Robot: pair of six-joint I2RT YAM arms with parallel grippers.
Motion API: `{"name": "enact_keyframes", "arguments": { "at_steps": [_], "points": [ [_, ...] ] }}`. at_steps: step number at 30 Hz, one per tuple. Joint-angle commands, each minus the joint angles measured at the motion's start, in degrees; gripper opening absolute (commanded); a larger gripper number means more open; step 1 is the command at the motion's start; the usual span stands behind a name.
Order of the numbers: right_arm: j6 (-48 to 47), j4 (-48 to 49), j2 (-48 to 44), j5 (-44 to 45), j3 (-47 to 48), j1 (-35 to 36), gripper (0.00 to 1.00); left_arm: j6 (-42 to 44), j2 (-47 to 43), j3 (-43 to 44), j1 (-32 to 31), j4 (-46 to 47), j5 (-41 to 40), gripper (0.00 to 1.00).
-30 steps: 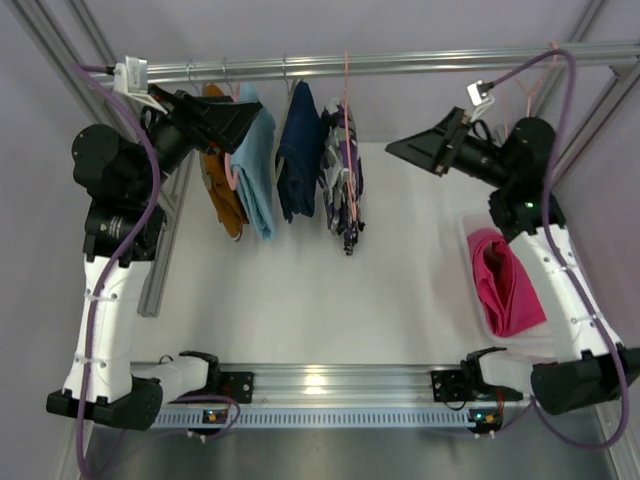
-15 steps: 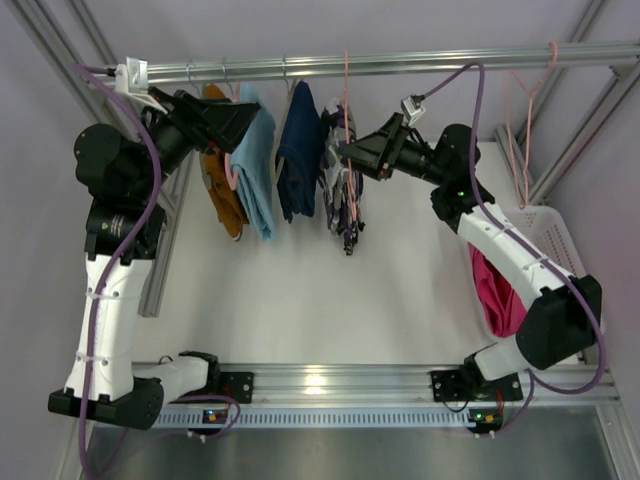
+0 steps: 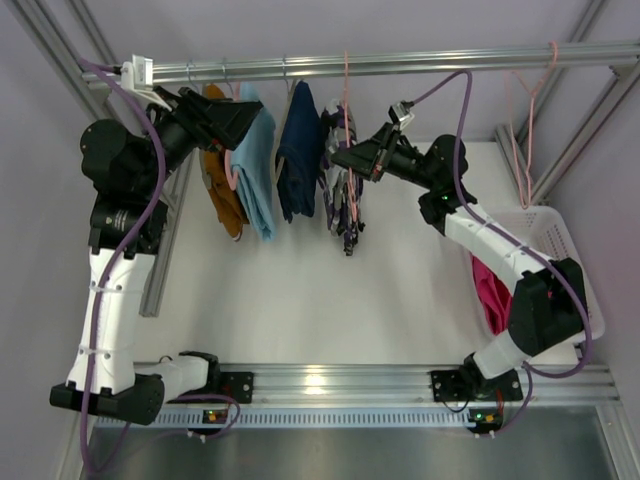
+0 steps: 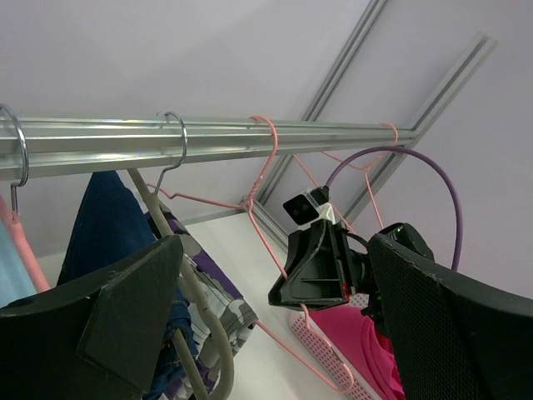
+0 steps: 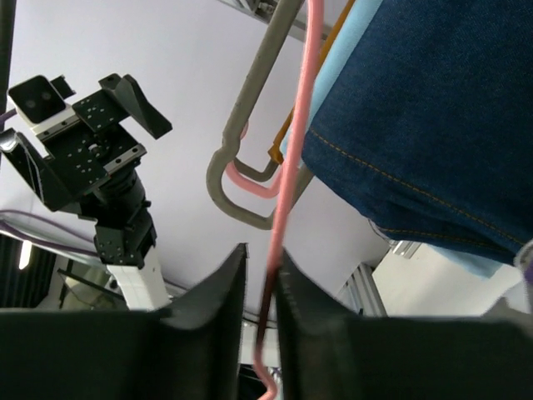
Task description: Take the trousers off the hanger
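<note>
Right wrist view has the right gripper (image 5: 261, 254) straddling the pink hanger (image 5: 291, 167) wire, likely to steady it, though clamped or loose I cannot tell. Over on the other side the left gripper (image 4: 273, 246) gapes wide, empty. Four garments hang on the rail (image 3: 430, 64), patterned trousers (image 3: 345, 195) rightmost, and one pair of pink trousers (image 3: 490, 290) lies in the basket (image 3: 545, 215).

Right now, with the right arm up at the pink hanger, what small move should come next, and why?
Probably close the right tool on the pink hanger. Its wire runs between the fingers with a sliver of gap showing, so it looks unclamped. The patterned trousers hang right beside it, so a firm hold on the hanger seems needed before anything is pulled.
</note>
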Motion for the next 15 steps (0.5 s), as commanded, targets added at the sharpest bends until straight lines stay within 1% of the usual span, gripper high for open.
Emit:
{"name": "enact_keyframes", "arguments": {
  "at_steps": [1,2,4,11,15],
  "points": [
    [1.3,7.1,-2.7,-0.4,0.0,1.2,0.12,-0.8,0.1,-0.2,0.3,3.7,0.6,0.98],
    [1.2,6.6,-3.1,-0.2,0.4,1.2,0.05,-1.1,0.1,-0.2,0.3,4.0,0.7,0.98],
    [0.9,6.4,-3.3,-0.5,1.3,1.0,0.00,-1.7,0.5,-0.2,0.3,4.2,1.0,0.98],
    [0.2,6.4,-3.1,-0.4,7.6,-1.2,0.00,-2.2,0.8,-0.6,0.3,4.4,1.3,0.98],
    [-3.0,5.2,-4.6,-0.6,10.1,-1.2,0.00,-2.3,1.0,-1.0,0.4,4.7,1.4,0.98]
  ]
}}
